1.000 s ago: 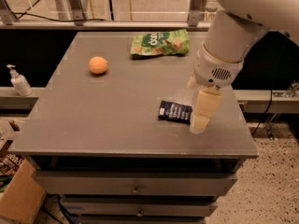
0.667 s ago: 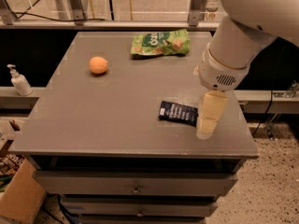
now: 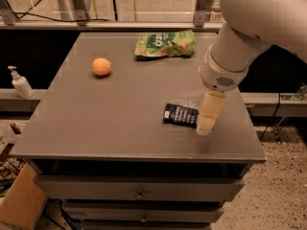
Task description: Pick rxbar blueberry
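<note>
The rxbar blueberry (image 3: pixel 179 114) is a small flat dark navy wrapper with white lettering. It lies flat on the grey table (image 3: pixel 115 128), near the right front. My gripper (image 3: pixel 207 126) hangs from the white arm and points down at the table, right beside the bar's right end and partly covering it. The bar rests on the table and is not lifted.
A green snack bag (image 3: pixel 164 43) lies at the back of the table. An orange (image 3: pixel 101 66) sits at the back left. A white pump bottle (image 3: pixel 19 83) stands on a ledge left of the table. Drawers are below the tabletop. The table's right edge is close to my gripper.
My arm and gripper have shifted only slightly and are still just beside the bar's right end. The bar has not moved.
</note>
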`<state>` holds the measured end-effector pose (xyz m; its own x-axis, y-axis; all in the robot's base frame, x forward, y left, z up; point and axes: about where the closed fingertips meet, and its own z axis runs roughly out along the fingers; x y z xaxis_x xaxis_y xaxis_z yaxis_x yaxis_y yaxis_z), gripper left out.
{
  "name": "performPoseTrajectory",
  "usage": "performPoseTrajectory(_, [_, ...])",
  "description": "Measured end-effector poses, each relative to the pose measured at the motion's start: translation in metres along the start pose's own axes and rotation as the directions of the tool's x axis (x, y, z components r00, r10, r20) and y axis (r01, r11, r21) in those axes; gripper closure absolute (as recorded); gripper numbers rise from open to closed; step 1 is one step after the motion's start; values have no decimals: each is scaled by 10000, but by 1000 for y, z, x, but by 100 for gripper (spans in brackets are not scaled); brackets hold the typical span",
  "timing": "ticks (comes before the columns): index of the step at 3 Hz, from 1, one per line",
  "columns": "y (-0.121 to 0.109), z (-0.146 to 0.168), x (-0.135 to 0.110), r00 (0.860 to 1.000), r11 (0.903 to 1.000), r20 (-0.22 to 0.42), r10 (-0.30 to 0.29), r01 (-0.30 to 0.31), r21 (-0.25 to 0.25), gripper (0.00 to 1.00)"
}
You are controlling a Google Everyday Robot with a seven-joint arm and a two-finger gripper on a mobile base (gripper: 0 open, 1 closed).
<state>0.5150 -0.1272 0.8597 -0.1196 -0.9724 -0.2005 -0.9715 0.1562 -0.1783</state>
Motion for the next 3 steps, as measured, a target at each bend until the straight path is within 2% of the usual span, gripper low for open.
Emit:
performPoseTrajectory(2, [-5,26,-5,9995,9987,-70,295,-297,-424,0])
performPoseTrajectory(3, [1,38,-5,9991,9960,-2,434,-433,-784,15])
